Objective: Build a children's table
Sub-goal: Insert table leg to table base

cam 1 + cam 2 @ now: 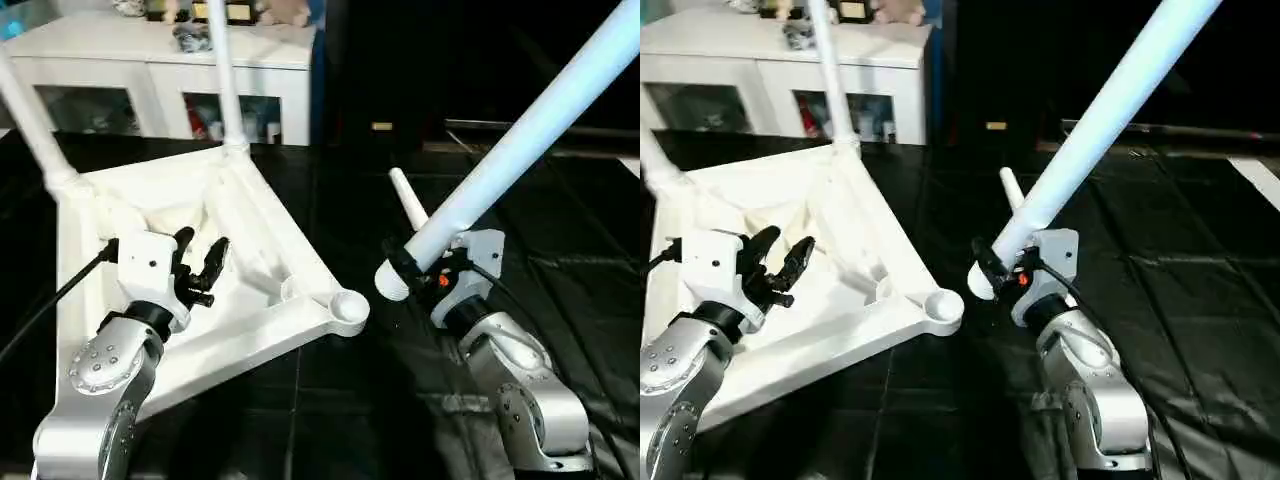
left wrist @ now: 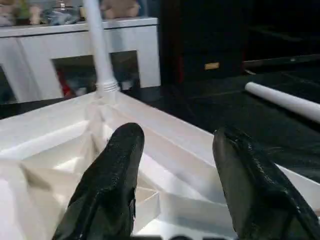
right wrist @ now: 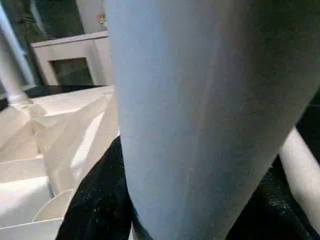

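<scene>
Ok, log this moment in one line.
left gripper: open, over tabletop underside | right gripper: holds leg | fitted legs: two | corner socket: empty

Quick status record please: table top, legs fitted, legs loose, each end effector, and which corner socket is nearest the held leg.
table top: upside down on the dark floor, ribbed underside up
legs fitted: two, upright in the far corners
legs loose: one lying on the floor behind the right arm
held leg: gripped near its thick end, slanting up to the right
right end effector: shut on the held leg
left end effector: open, over the underside, holding nothing
nearest socket: empty round corner socket, just left of the held leg's end
</scene>
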You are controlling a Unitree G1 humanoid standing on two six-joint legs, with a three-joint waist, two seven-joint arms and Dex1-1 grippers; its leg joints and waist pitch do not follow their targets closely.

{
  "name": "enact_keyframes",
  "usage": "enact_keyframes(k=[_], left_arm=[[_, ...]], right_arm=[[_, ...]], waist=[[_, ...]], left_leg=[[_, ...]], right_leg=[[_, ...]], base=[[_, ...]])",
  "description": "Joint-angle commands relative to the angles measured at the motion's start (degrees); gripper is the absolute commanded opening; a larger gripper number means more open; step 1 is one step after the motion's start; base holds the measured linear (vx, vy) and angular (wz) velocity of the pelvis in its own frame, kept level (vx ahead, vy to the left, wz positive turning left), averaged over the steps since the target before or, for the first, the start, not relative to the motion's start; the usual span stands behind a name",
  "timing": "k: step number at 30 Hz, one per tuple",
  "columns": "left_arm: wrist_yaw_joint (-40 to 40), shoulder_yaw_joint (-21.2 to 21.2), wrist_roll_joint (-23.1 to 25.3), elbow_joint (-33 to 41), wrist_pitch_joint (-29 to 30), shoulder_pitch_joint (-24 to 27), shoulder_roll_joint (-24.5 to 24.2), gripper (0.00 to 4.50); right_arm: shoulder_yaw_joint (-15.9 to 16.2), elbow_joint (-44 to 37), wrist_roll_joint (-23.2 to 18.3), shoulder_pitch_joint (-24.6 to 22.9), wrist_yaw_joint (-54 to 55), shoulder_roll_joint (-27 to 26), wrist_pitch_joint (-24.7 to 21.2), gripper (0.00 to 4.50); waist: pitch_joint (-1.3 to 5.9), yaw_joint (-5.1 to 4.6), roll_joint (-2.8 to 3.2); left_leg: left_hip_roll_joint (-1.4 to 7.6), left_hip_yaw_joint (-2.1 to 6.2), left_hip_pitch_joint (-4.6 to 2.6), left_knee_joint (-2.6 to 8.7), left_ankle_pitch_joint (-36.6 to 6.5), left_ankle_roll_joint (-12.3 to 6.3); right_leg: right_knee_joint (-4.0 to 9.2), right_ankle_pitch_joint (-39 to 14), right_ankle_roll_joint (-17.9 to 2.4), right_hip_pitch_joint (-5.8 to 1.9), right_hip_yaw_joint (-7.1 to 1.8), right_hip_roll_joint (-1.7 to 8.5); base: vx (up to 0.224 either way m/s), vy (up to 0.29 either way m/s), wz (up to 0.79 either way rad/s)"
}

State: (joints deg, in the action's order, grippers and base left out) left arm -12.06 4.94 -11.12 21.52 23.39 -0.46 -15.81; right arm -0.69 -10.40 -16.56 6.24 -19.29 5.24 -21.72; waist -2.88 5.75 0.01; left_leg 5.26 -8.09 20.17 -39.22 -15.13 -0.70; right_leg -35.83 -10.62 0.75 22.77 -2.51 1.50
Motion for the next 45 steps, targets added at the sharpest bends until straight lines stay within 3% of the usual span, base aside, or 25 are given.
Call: enact_keyframes(k=[1,2,3,4,5,7,8,9,10,12,13,14,15,16,17,18,19,20,21,23,26,29,35,41,45], left_arm=[[0.8,0.2,1.6,0.2,-0.4,0.3,-0.7,2.55],[1.3,0.0,2.5,0.4,-0.4,0.4,-1.0,2.55],[1.4,-0.1,3.0,0.4,-0.4,0.5,-1.2,2.55],[2.1,0.0,3.6,0.3,-0.1,0.3,-1.1,2.55],[2.4,0.1,3.7,0.1,-0.1,0.2,-1.0,2.55],[2.5,0.1,3.7,0.0,-0.1,0.1,-1.0,2.55],[2.4,0.0,3.9,0.0,-0.2,-0.1,-1.2,2.55],[2.4,0.3,3.4,0.0,-0.2,-0.2,-0.9,2.55],[2.5,0.5,3.2,0.1,0.1,-0.5,-0.9,2.55],[2.3,0.5,3.1,0.1,0.6,-0.7,-1.0,2.55],[2.1,0.4,3.2,0.1,0.9,-0.9,-1.3,2.55],[0.1,-0.5,2.9,0.3,1.2,-1.5,-2.4,2.55],[0.1,-0.5,2.9,0.3,1.2,-1.5,-2.4,2.55],[-1.7,-1.2,2.0,0.5,1.6,-2.1,-3.1,2.55],[-3.4,-1.9,1.4,0.4,1.6,-2.6,-3.7,2.55],[-4.9,-2.6,0.8,0.2,2.2,-3.1,-4.3,2.55],[-5.8,-3.0,0.4,0.1,2.5,-3.3,-4.6,2.55],[-7.5,-3.8,-0.4,0.0,3.1,-3.7,-5.1,2.55],[-11.5,-5.9,-1.8,-0.3,4.4,-4.4,-6.6,2.55],[-15.4,-7.7,-3.2,-0.6,6.2,-4.9,-8.2,2.55],[-22.0,-11.5,-3.9,-1.9,9.3,-6.0,-12.1,2.55],[-23.9,-12.6,-3.9,-2.4,10.6,-6.3,-13.4,2.55],[-27.1,-16.2,-2.8,-4.4,16.1,-7.6,-17.6,2.55],[-25.4,-16.3,-3.7,-7.8,23.2,-10.4,-18.1,2.21],[-23.1,-15.7,-1.7,-10.2,25.1,-11.3,-17.0,1.80]], right_arm=[[0.5,0.3,0.0,0.8,-0.5,0.0,0.1,1.91],[0.6,0.6,-0.2,1.1,-0.5,0.1,0.1,1.91],[0.7,0.7,-0.3,1.2,-0.3,0.1,0.1,1.91],[0.8,1.0,-0.5,1.4,-0.1,0.2,-0.2,1.91],[0.9,1.2,-0.6,1.4,-0.1,0.1,-0.2,1.91],[0.9,1.4,-0.5,1.5,-0.1,0.1,-0.2,1.91],[0.9,1.5,-0.5,1.5,-0.1,0.1,-0.2,1.91],[0.9,1.6,-0.4,1.6,-0.1,0.0,-0.2,1.91],[0.8,1.8,-0.5,1.6,-0.1,0.0,-0.2,1.91],[0.6,2.0,-0.4,1.7,-0.1,-0.1,-0.2,1.91],[0.5,2.5,-0.3,1.9,-0.2,-0.1,0.0,1.91],[0.2,3.9,-0.2,2.4,-0.5,0.1,0.5,1.91],[0.2,3.9,-0.2,2.4,-0.5,0.1,0.5,1.91],[0.1,4.6,-0.1,2.6,-0.6,0.3,0.8,1.91],[0.0,5.0,-0.1,2.8,-0.7,0.5,1.0,1.91],[0.0,5.2,-0.1,2.9,-0.7,0.6,1.2,1.91],[0.0,5.3,-0.1,2.9,-0.8,0.6,1.3,1.91],[-0.1,5.4,-0.1,3.0,-0.8,0.8,1.4,1.91],[-0.2,5.6,0.0,3.3,-1.1,1.2,1.8,1.91],[-0.5,5.7,0.1,3.5,-1.2,1.6,1.9,1.91],[-0.8,5.7,0.2,3.9,-1.2,2.2,1.7,1.91],[-0.8,5.4,0.2,4.0,-1.6,2.5,1.7,1.91],[0.2,4.2,0.1,3.8,-4.0,3.8,1.6,1.91],[1.5,4.0,-1.1,3.8,-6.2,4.4,1.4,1.91],[1.6,4.4,-1.4,4.2,-6.5,4.2,0.9,1.91]], waist=[[2.47,0.06,0.36],[2.60,-0.49,0.95],[3.22,-3.39,2.61],[3.33,-3.70,2.64],[2.99,-3.55,2.71],[3.06,-3.94,3.24],[3.40,-4.42,3.23],[4.12,-4.55,3.22],[4.33,-4.50,3.22],[4.51,-4.37,2.32],[4.51,-4.37,2.32],[4.39,-4.06,0.95],[3.71,-2.36,-0.89],[3.47,-1.66,-1.40],[2.95,-1.10,-0.90],[2.69,-0.96,0.02],[2.66,-1.23,0.47],[2.51,-2.04,0.93],[2.64,-2.22,1.44],[2.41,-2.32,1.19],[2.00,-1.99,1.31],[2.60,-2.07,2.13],[2.74,-2.08,2.08],[3.31,-1.84,2.12],[3.26,-1.87,2.22]], left_leg=[[6.10,5.13,2.21,4.37,-7.1,-4.31],[6.17,4.69,1.33,6.19,-8.9,-4.19],[6.25,5.02,-1.22,9.94,-13.7,-2.80],[7.21,5.57,-0.74,10.63,-13.7,-0.83],[8.39,6.31,0.20,11.28,-13.9,6.78],[10.19,7.88,-0.62,12.49,-20.6,17.70],[11.85,9.86,-1.25,12.92,-22.0,18.53],[12.73,11.26,-2.04,12.14,-16.8,14.92],[12.51,11.23,-2.17,11.76,-13.1,12.21],[8.97,9.06,-0.60,10.53,-3.9,5.16],[8.97,9.06,-0.60,10.53,-3.9,5.16],[5.92,6.36,1.75,8.82,-5.6,4.60],[3.94,3.29,3.45,6.17,-5.6,2.41],[4.38,3.22,2.88,5.41,-4.9,1.65],[5.02,3.34,2.56,5.43,-3.5,1.63],[6.14,3.55,2.52,6.95,-7.0,2.33],[6.63,3.66,2.43,7.92,-10.5,3.20],[7.48,4.16,2.28,9.51,-19.3,5.65],[7.75,4.58,1.68,10.06,-26.6,7.72],[7.58,4.34,1.27,10.04,-30.3,8.77],[7.12,4.00,0.83,9.64,-30.1,8.43],[7.52,3.87,1.55,10.17,-24.4,8.10],[7.35,3.15,1.34,9.93,-21.0,6.83],[7.44,2.35,1.67,9.60,-11.3,3.79],[7.36,1.94,1.30,9.51,-11.8,3.21]], right_leg=[[8.14,-33.9,-10.6,-2.94,-5.29,11.65],[6.91,-30.4,-11.3,-2.08,-3.03,8.72],[0.19,-11.3,-9.2,0.73,3.69,1.09],[-1.56,-6.1,-7.8,0.48,4.72,1.06],[-1.93,-0.2,-4.7,0.03,5.04,1.75],[-2.57,-1.7,-1.6,0.10,5.47,2.36],[-3.65,-4.9,0.3,0.21,5.53,2.56],[-4.55,-6.8,1.2,0.79,5.30,2.81],[-4.48,-6.9,0.9,0.89,5.24,2.96],[-1.52,-3.6,-0.8,-0.89,4.37,4.11],[-1.52,-3.6,-0.8,-0.89,4.37,4.11],[2.18,2.3,-2.9,-2.67,2.78,7.07],[5.61,-3.6,-3.5,-4.19,1.13,11.98],[6.55,-10.7,-2.4,-3.93,0.64,12.95],[7.31,-24.5,-3.4,-3.57,0.95,12.49],[7.06,-32.2,-5.1,-3.26,1.93,10.80],[6.61,-33.3,-5.8,-3.05,2.74,9.53],[5.66,-32.6,-5.8,-2.62,3.78,7.57],[5.22,-30.9,-6.0,-2.32,3.84,7.51],[5.50,-29.7,-6.9,-1.93,3.49,8.13],[6.18,-34.2,-6.0,-1.59,3.17,8.69],[4.96,-25.7,-7.6,-2.26,3.11,8.34],[4.44,-19.7,-9.8,-2.35,2.93,7.99],[3.60,-9.1,-12.1,-3.15,2.92,7.69],[3.62,-8.6,-12.7,-3.03,2.88,7.44]], base=[[-0.005,0.179,-0.36],[-0.007,0.203,-0.10],[-0.007,0.211,0.03],[-0.007,0.211,0.03],[-0.025,0.185,0.07],[-0.032,0.111,0.09],[0.000,0.000,0.00],[-0.053,-0.001,-0.03],[-0.053,-0.001,-0.03],[-0.078,-0.054,-0.08],[-0.084,-0.080,-0.10],[-0.085,-0.142,-0.13],[-0.096,-0.151,-0.17],[-0.096,-0.151,-0.17],[-0.103,-0.126,-0.18],[-0.087,-0.081,-0.18],[-0.087,-0.081,-0.18],[-0.065,-0.047,-0.20],[-0.055,-0.032,-0.16],[-0.053,-0.024,-0.12],[-0.037,-0.003,-0.02],[0.000,0.000,0.00],[0.000,0.000,0.00],[0.000,0.000,0.00],[0.000,0.000,0.00]])
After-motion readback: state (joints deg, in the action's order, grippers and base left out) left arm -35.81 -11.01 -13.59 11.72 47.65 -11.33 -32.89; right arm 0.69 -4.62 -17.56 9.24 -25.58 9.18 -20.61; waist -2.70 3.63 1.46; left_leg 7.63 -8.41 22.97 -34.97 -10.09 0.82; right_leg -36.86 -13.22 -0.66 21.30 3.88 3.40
